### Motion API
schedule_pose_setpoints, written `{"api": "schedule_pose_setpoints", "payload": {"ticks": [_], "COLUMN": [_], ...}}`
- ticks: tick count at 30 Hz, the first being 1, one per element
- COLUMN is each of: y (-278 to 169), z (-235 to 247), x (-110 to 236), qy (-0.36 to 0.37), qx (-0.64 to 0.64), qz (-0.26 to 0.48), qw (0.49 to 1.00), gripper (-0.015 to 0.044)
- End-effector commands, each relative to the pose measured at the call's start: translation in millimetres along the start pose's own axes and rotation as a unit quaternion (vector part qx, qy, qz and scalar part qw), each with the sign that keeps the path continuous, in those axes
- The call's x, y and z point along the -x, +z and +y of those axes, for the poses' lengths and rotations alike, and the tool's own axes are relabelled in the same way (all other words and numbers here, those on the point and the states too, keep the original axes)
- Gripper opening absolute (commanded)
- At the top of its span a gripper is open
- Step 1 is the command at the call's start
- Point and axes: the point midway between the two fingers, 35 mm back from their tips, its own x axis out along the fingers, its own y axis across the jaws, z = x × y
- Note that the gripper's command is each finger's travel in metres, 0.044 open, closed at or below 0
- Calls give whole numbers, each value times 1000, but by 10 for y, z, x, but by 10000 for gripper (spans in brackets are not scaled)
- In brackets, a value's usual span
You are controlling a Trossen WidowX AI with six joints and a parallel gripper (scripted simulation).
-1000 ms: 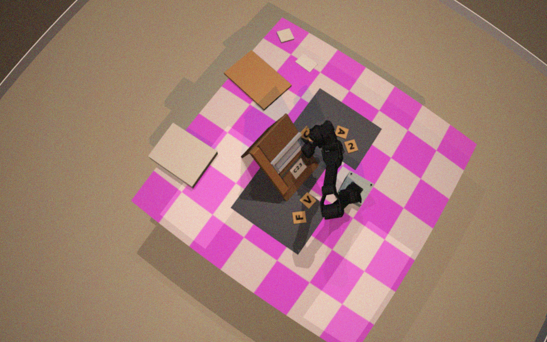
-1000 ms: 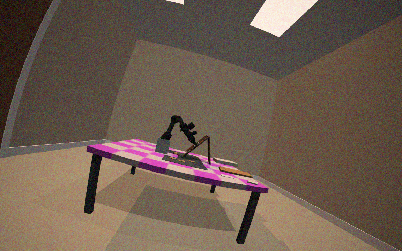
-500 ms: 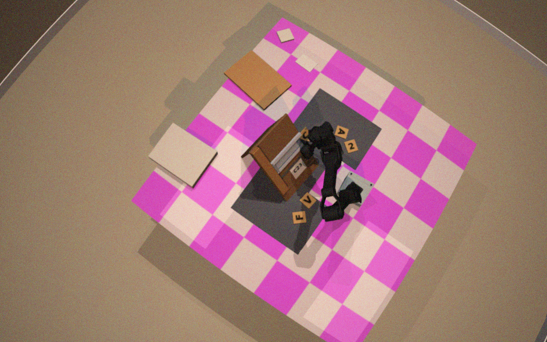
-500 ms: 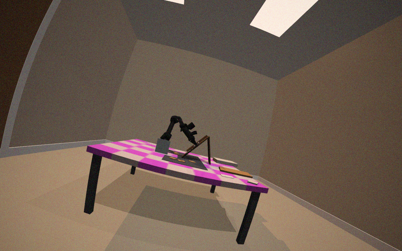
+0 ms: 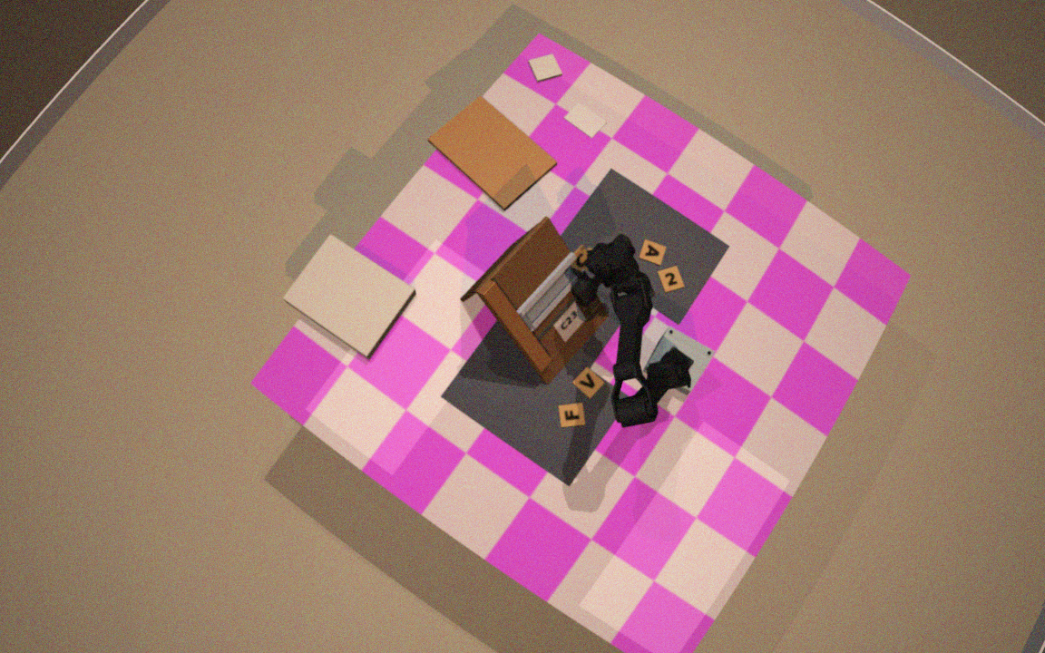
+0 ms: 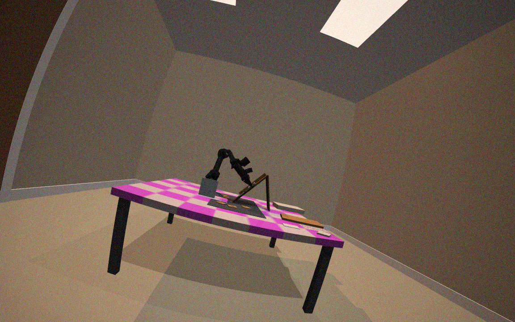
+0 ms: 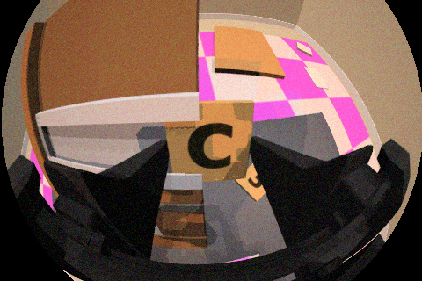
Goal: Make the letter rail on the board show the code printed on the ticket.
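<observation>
My gripper (image 7: 209,144) (image 5: 584,264) is shut on a tan tile marked C (image 7: 211,143). It holds the tile upright at the right-hand end of the grey letter rail (image 7: 105,137) (image 5: 546,295), and the tile's left edge overlaps that end. The rail runs across the tilted brown board (image 5: 524,272) (image 7: 123,30) (image 6: 256,182) and looks empty. The white ticket (image 5: 568,322) below the rail reads C23. A tile that looks like a 3 (image 7: 253,183) lies on the mat under my fingers. Tiles A (image 5: 652,252) and 2 (image 5: 670,278) lie to the right.
Tiles V (image 5: 588,381) and F (image 5: 571,414) lie on the dark mat (image 5: 502,405) in front of the board. An orange slab (image 5: 492,150) (image 7: 241,52), a beige slab (image 5: 347,294) and two small cream cards (image 5: 545,66) (image 5: 584,119) lie on the checkered table. The arm's base (image 5: 685,357) stands to the right.
</observation>
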Motion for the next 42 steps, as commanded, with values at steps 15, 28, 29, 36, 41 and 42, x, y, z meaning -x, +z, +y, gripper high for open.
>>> {"api": "schedule_pose_setpoints", "payload": {"ticks": [15, 28, 29, 36, 41, 42], "y": [1, -1, -1, -2, -3, -4], "z": [89, 154, 159, 195, 220, 225], "x": [4, 4, 4, 4, 3, 3], "qy": [-2, -2, -2, -2, -2, -2], "qx": [0, 0, 0, 0, -1, -1], "qz": [-1, -1, -1, -1, -1, -1], "qw": [1000, 1000, 1000, 1000, 1000, 1000], "gripper": [0, 0, 0, 0, 0, 0]}}
